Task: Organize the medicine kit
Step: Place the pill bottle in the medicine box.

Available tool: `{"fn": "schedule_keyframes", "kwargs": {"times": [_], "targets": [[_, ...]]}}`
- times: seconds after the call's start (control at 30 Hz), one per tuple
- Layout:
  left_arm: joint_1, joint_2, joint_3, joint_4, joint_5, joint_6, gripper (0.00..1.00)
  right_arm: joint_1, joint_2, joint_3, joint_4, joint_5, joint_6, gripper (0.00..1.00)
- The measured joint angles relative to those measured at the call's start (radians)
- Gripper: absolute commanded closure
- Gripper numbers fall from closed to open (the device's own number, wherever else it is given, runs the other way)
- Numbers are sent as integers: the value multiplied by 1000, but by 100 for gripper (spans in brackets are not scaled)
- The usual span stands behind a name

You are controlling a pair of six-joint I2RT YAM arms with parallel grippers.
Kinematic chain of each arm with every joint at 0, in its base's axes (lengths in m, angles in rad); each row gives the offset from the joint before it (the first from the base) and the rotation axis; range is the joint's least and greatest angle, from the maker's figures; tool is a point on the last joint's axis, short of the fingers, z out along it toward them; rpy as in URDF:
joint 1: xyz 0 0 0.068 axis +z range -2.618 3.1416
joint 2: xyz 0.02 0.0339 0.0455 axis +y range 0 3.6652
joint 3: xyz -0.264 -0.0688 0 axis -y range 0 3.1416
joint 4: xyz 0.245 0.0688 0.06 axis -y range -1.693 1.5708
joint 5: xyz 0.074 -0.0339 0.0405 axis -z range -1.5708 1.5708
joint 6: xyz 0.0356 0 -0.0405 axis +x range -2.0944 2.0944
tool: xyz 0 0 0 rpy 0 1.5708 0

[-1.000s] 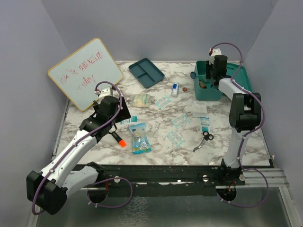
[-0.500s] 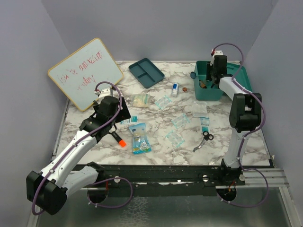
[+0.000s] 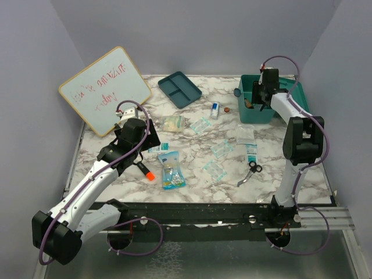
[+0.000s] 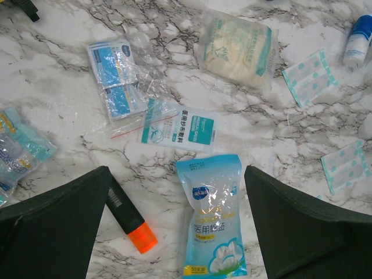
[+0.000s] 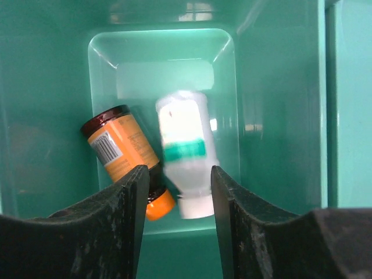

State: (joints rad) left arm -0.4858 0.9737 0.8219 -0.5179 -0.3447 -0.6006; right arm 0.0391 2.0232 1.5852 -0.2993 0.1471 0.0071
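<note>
Right wrist view: my right jaws stand apart, empty, directly over the open medicine kit. Inside it: an amber bottle and a white bottle. Well left of the kit, my left jaws hang open over a cotton pouch, gauze packet and marker on the worktop. Assessment: loading barely begun; most items lie outside.

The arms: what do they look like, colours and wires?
The left arm and right arm are white tubes with black joints, with purple cables looping alongside. The left tool and right tool each have two broad, matte black fingers.
</note>
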Motion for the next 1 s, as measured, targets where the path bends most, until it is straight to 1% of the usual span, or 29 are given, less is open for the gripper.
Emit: {"fn": "schedule_keyframes", "kwargs": {"times": [0.13,0.43,0.6,0.77,0.87,1.0], "targets": [[0,0,0,0,0,0,1,0,-28,2,-30,0,14,43],[0,0,0,0,0,1,1,0,-89,82,-115,-23,72,43],[0,0,0,0,1,19,1,0,-173,69,-154,-49,140,44],[0,9,0,3,16,43,1,0,-291,37,-220,-95,256,48],[0,18,0,8,37,64,1,1,-364,-18,-242,-161,316,49],[0,23,0,18,111,117,1,15,-471,-199,-257,-229,376,50]]}}
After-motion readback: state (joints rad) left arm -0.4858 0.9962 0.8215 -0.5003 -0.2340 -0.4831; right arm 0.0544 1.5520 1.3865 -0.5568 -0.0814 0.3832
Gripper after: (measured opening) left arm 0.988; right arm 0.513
